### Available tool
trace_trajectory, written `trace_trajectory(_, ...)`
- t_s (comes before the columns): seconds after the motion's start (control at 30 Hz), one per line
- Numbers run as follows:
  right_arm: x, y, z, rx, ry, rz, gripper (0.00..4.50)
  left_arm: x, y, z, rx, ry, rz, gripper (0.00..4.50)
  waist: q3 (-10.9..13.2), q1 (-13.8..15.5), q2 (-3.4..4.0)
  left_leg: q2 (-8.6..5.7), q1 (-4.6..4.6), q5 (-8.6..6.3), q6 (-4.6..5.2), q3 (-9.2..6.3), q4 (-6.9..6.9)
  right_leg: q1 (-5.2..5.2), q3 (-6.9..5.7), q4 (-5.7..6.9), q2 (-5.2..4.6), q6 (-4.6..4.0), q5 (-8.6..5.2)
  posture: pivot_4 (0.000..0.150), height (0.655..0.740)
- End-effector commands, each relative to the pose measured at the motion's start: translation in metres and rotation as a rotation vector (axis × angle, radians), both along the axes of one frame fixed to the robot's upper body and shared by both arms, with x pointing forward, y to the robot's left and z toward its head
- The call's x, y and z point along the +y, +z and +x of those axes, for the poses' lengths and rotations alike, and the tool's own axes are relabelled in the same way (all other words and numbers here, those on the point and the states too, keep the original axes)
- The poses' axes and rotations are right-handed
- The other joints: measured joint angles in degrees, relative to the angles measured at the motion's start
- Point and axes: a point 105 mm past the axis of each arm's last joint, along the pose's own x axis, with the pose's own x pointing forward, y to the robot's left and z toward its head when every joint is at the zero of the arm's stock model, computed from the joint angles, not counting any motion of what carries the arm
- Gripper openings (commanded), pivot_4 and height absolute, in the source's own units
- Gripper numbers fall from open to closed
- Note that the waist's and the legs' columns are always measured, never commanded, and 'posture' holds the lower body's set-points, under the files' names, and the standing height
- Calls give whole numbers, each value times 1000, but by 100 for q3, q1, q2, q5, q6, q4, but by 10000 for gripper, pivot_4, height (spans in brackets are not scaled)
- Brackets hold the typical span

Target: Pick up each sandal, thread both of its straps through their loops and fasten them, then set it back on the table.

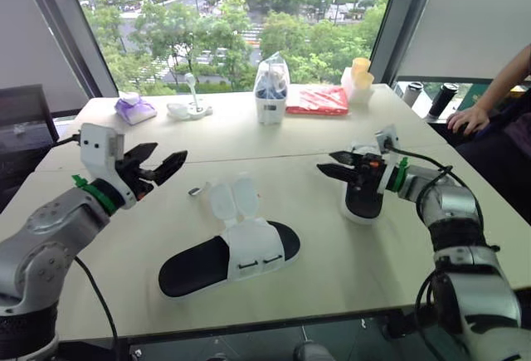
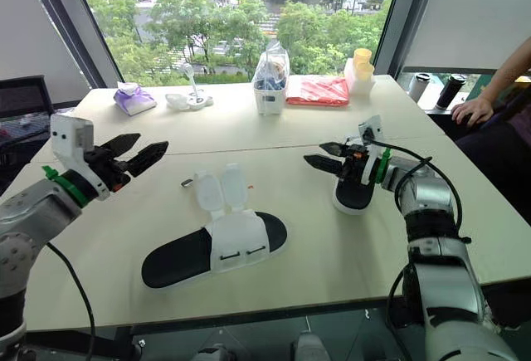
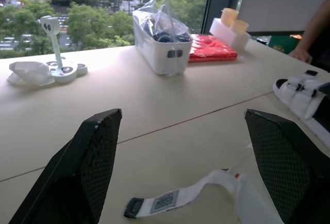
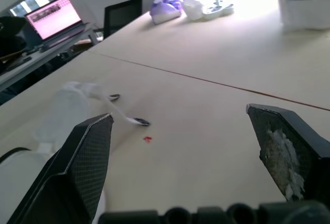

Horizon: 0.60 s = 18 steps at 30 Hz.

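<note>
Left hand [image 1: 167,154] hangs open above the tabletop [image 1: 282,141], fingers spread wide and holding nothing. Off its fingertips, toward my right hand and lower, one sandal [image 1: 197,268] lies sole down, its two straps [image 1: 232,197] flipped up loose. A thin strap end [image 3: 165,202] lies flat just past my left fingers. My right hand [image 1: 326,163] is open too and empty, pointing toward the left one. The second sandal [image 1: 362,202] sits right under its wrist; whether they touch I cannot tell.
</note>
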Motion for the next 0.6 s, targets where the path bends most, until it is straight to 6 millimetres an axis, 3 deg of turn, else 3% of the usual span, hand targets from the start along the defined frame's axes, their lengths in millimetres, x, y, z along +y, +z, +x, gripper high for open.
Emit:
trace_trajectory(0.03,13,25,-12,-74,12,57,45000,0,14,-15,-46,-43,32,39465,0,0,0,0,0,0,0,0,-1,0,0,0,0,-5,-3,1500,7400)
trace_trajectory(0.17,3,15,-13,-59,-30,27,45000,-12,6,-17,-17,-106,-4,39465,-1,61,-1,1,2,0,0,-2,5,6,-1,0,2,-16,-12,1500,7400)
trace_trajectory(0.4,-22,9,-13,-38,-97,-20,45000,-50,-17,-13,12,-205,8,39465,-1,139,-2,-2,2,0,0,3,8,10,1,-5,-2,-21,-12,1500,7400)
trace_trajectory(0.6,-17,10,-20,-40,-84,-27,45000,-51,-11,-10,-14,-232,11,39465,1,129,-3,-1,-2,0,1,3,0,3,1,-10,-1,-19,-11,1500,7400)
